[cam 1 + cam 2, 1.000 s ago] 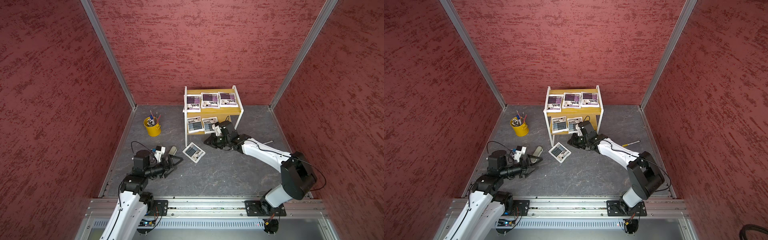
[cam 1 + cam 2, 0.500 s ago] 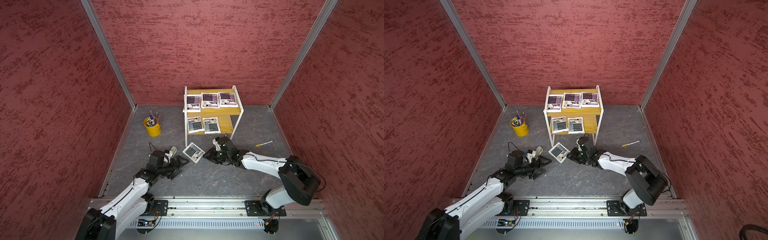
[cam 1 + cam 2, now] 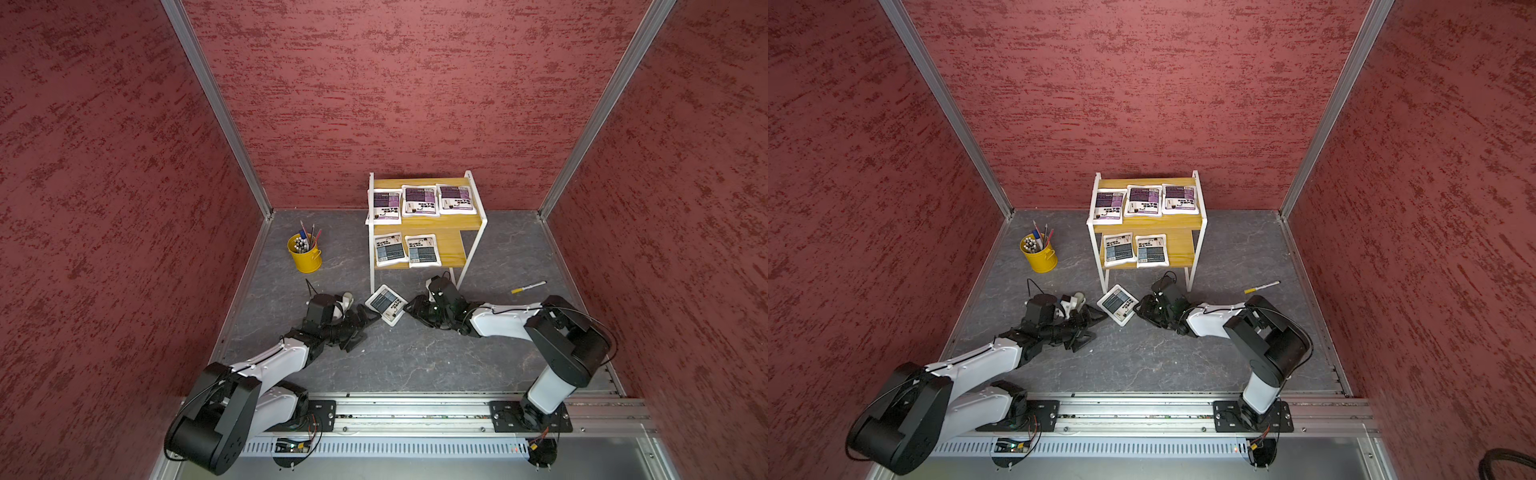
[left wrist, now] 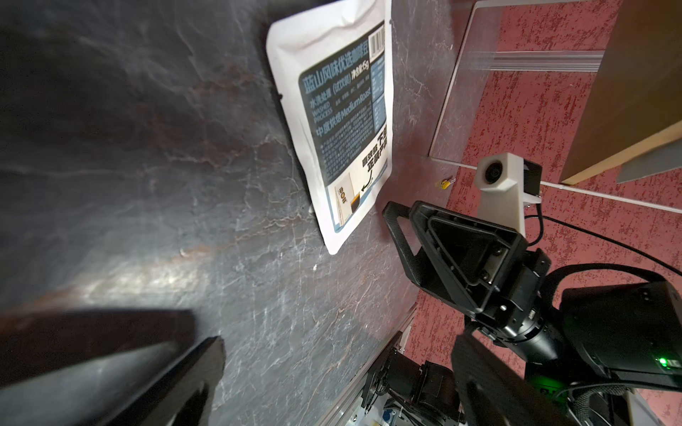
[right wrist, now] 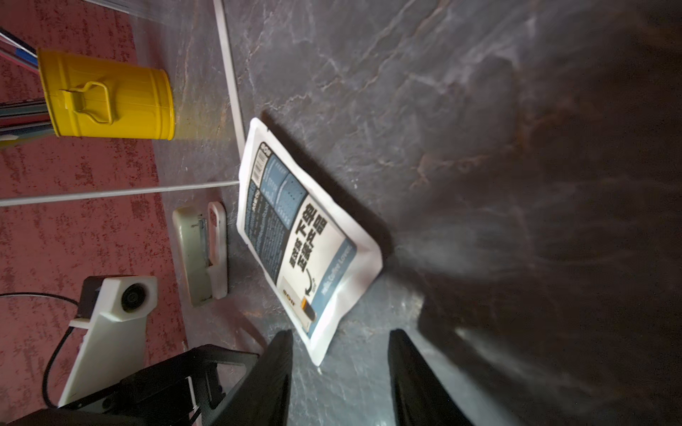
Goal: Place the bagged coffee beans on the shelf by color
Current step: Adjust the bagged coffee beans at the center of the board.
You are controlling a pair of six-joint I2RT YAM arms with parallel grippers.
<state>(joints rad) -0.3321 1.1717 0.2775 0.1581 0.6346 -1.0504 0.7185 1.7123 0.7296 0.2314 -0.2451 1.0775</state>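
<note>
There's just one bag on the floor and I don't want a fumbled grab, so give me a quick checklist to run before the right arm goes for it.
1. Colour match: ok. The floor pouch is grey-blue, like the two pouches on the lower board.
2. Free spot: ok. The lower board is bare beside those two.
3. Is the right gripper ready: ok. Jaws apart, the pouch's corner just reaching between them, not clamped.
4. Is the left gripper out of the way: not ok. It sits wide open right at the pouch's opposite edge.
5. Pouch clear of the shelf leg: cannot tell; a corner lies right at the leg.
</note>
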